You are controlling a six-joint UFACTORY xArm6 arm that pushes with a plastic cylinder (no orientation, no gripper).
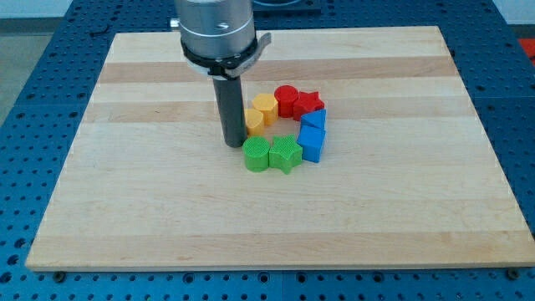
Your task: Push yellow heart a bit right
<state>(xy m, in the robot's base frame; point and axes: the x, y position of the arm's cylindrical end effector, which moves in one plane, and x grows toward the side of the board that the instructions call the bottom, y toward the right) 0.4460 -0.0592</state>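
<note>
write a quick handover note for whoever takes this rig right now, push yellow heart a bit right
My tip is down on the board, at the left of the block ring, beside the yellow block partly hidden behind the rod, likely the heart; contact cannot be confirmed.
A second yellow block sits right of it, then red cylinder, red star, two blue blocks, green star, green cylinder.
Done: approach. Left: the short rightward push.

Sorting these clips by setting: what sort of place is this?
Probably a robotics lab bench: a wooden board lies on a blue perforated table, with small coloured blocks clustered beside my tip.
</note>
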